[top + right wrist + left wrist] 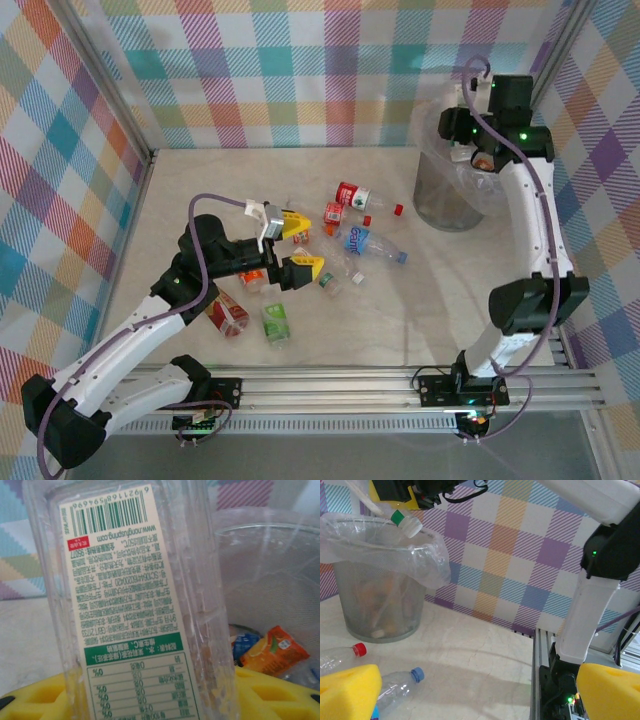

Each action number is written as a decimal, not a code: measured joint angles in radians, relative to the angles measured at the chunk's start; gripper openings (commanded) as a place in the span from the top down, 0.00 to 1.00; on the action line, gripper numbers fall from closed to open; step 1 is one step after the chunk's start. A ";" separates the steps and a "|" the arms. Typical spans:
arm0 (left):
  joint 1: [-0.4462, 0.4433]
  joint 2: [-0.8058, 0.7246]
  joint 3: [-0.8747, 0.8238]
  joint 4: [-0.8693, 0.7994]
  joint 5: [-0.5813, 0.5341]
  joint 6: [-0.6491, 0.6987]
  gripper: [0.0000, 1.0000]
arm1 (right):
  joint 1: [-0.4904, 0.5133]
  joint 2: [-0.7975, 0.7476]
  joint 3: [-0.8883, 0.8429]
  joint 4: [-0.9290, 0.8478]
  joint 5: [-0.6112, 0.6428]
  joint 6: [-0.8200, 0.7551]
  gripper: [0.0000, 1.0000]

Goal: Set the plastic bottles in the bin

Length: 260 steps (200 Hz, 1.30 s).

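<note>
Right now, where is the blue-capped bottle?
Top view: the blue-capped bottle lies mid-table, just right of the open left pincer, with the bin further right.

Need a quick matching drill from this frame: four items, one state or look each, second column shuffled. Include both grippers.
Column 1
1. left gripper
2. right gripper
3. blue-cap bottle
4. bin

Column 2
A. lying on the table
B. round, grey
C. open
D. shut on the green-label bottle

Pairs: 1-C, 2-D, 3-A, 4-B
</note>
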State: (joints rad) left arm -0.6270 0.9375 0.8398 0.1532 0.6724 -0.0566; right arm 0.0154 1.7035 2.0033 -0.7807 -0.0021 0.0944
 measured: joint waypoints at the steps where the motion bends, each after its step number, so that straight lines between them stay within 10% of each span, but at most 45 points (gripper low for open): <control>1: 0.000 0.000 0.000 0.000 0.000 0.000 0.00 | -0.004 0.006 0.005 0.000 0.000 0.001 0.43; 96: -0.002 -0.003 0.013 -0.060 -0.029 -0.007 0.00 | -0.111 0.241 0.197 -0.078 -0.075 0.055 0.36; 153: -0.002 -0.003 0.018 -0.088 -0.039 -0.006 0.00 | -0.111 0.218 0.093 -0.074 -0.138 0.043 0.17; 260: -0.004 -0.036 0.072 -0.235 -0.068 0.108 0.00 | -0.106 0.042 -0.001 -0.060 -0.206 0.044 0.13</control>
State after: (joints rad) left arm -0.6308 0.9016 0.9115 -0.0822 0.6041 0.0509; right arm -0.0902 1.7451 2.0022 -0.8410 -0.2081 0.1387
